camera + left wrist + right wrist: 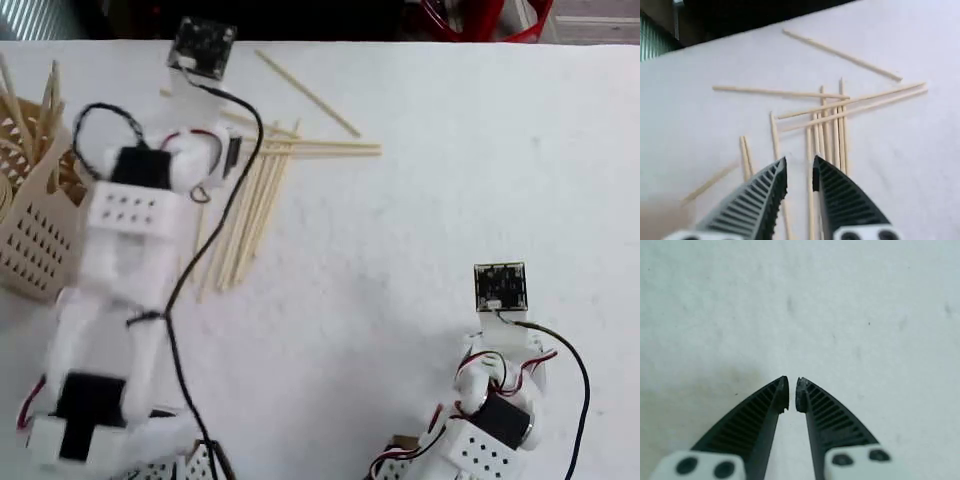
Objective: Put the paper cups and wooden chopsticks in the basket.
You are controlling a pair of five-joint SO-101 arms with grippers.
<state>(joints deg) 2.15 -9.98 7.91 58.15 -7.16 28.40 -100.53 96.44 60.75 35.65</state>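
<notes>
Several wooden chopsticks lie in a loose pile on the white table, and one stray chopstick lies farther back. The left arm stretches over the pile. My left gripper hovers just above the chopsticks, narrowly open with nothing between its fingers. A tan woven basket stands at the table's left edge with a few chopsticks sticking up out of it. My right gripper is shut and empty above bare table near the front right, where the right arm sits.
The white table stretches between the pile and the right arm. A red object sits beyond the table's far edge. Black cables run along the left arm.
</notes>
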